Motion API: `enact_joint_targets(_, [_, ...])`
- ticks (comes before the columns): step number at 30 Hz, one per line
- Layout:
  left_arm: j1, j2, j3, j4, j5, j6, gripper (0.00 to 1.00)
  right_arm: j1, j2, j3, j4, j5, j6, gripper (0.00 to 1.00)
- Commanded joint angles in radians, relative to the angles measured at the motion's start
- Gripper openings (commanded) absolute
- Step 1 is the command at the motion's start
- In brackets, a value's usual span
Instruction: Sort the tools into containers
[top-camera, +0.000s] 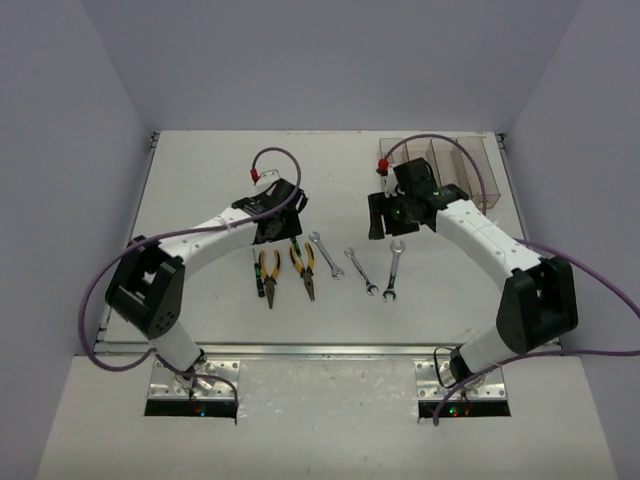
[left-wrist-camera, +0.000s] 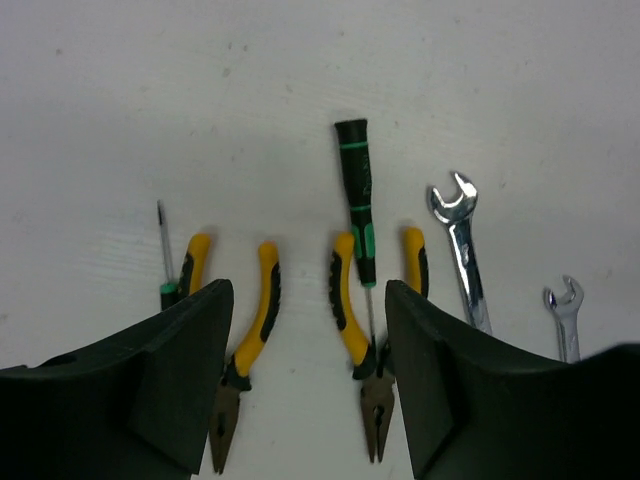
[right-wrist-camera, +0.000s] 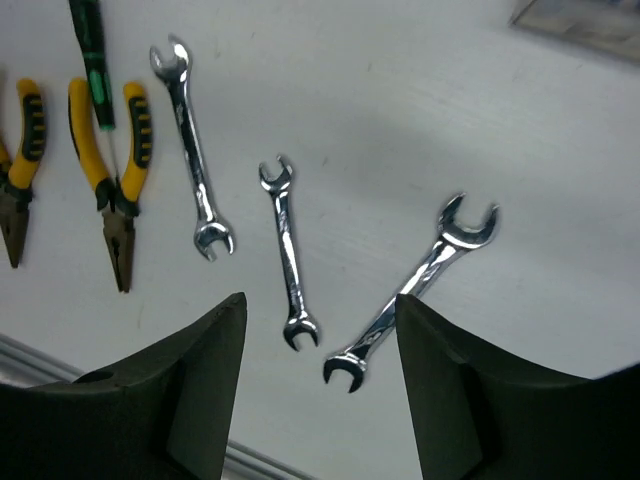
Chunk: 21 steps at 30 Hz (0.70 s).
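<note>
The left arm (top-camera: 205, 235) and right arm (top-camera: 478, 232) share white link shells between bulky black joint housings, each trailed by a looping purple cable (top-camera: 272, 151) ending in a red plug (top-camera: 256, 176), bolted to screw-studded metal base plates (top-camera: 222, 372), with green wrist lights (top-camera: 400, 211) and broad matte black fingers (left-wrist-camera: 140, 390)

Yellow-and-black pliers (left-wrist-camera: 262, 300), green-banded black screwdriver (left-wrist-camera: 355, 185), silver wrenches (right-wrist-camera: 193, 150), white table (left-wrist-camera: 300, 80)

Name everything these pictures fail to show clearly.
- Containers: top view, right arm covers part; contents unreadable.
- Thin screwdriver: left wrist view, handle behind a gripper finger.
- Small wrench: left wrist view, lower end behind the other finger.
</note>
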Motion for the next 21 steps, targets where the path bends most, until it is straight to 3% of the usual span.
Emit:
enact_joint_targets(1, [0.0, 0.152, 0.137, 0.034, -0.073, -0.073, 0.6, -0.009, -0.11, -0.164, 0.101, -0.084, 0.088, 0.61])
enact_joint_targets(8, [0.013, 0.378, 0.269, 0.045, -0.055, -0.095, 0.59, -0.007, -0.232, -0.273, 0.1, -0.106, 0.058, 0.61])
enact_joint_targets(11, [0.013, 0.428, 0.278, 0.044, -0.045, -0.107, 0.53, -0.007, -0.252, -0.282, 0.075, -0.088, 0.043, 0.61])
enact_joint_targets(17, [0.018, 0.479, 0.298, 0.027, -0.056, -0.124, 0.26, -0.007, -0.278, -0.289, 0.087, -0.117, 0.042, 0.61])
enact_joint_targets(21, [0.024, 0.467, 0.309, 0.032, -0.063, -0.123, 0.02, -0.007, -0.277, -0.293, 0.092, -0.128, 0.044, 0.61])
